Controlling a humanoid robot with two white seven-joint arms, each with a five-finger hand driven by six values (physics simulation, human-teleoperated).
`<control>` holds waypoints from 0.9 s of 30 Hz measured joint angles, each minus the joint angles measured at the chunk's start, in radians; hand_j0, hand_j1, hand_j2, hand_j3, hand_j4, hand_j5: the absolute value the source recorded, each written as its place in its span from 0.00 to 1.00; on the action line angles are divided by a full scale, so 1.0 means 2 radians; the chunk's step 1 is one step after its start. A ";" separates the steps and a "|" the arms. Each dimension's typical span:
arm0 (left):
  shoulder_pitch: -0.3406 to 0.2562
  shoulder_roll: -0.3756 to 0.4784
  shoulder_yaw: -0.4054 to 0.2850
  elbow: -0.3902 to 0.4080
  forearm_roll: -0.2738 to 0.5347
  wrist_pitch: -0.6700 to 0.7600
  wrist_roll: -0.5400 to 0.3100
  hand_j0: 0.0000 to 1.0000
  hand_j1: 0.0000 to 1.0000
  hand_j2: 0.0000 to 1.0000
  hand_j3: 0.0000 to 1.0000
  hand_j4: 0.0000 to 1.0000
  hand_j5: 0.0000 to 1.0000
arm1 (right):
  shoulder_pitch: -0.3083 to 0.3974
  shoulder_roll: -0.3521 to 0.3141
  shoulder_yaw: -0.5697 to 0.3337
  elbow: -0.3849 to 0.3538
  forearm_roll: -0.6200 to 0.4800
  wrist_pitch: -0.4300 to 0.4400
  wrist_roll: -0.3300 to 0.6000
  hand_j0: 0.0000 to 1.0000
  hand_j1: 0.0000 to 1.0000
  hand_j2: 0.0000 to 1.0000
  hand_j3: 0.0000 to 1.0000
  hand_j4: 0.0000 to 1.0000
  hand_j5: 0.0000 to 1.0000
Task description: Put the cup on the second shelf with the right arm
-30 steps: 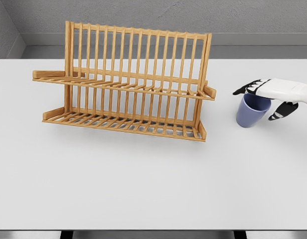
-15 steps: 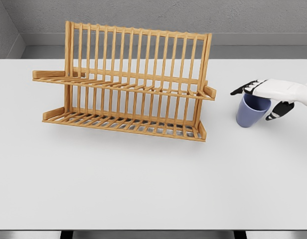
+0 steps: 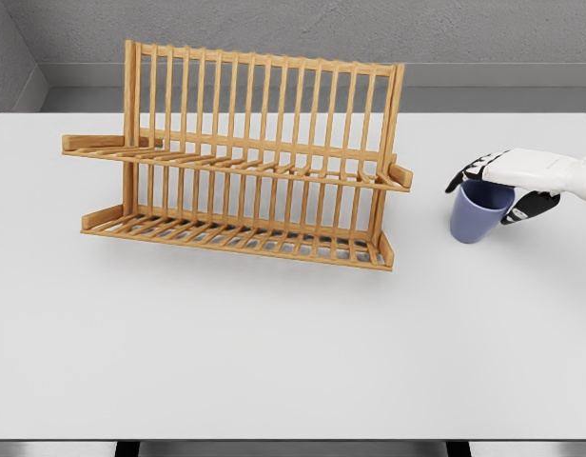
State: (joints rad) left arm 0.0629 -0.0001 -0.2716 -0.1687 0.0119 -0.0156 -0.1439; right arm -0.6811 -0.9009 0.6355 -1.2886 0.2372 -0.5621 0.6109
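Observation:
A blue cup point(image 3: 476, 217) stands upright on the white table, to the right of the wooden dish rack point(image 3: 238, 157). My right hand point(image 3: 493, 190) comes in from the right edge and sits over the cup's rim. Its dark fingertips point(image 3: 457, 181) curl down at the rim's left side and the thumb point(image 3: 523, 208) presses in at the cup's right side, so the hand is closed about the cup's top. The rack's upper shelf point(image 3: 226, 164) and lower shelf point(image 3: 236, 236) hold nothing. The left arm does not show.
The rack stands left of centre, its right end post point(image 3: 392, 143) a short way left of the cup. The table point(image 3: 293, 343) reaches to the front edge, with a grey wall behind.
The thumb has moved in a little from just right of the cup to its side, and the fingers have curled down at the rim. The cup has not moved.

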 measured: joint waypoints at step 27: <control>0.000 0.000 0.000 0.000 0.000 0.000 0.000 1.00 1.00 1.00 1.00 1.00 1.00 | -0.031 -0.013 -0.046 -0.039 -0.001 0.000 0.000 0.71 0.71 0.71 0.71 0.71 0.71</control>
State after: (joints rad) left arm 0.0629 -0.0001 -0.2715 -0.1687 0.0119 -0.0153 -0.1440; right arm -0.7440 -0.9260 0.5430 -1.3663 0.2353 -0.5631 0.6113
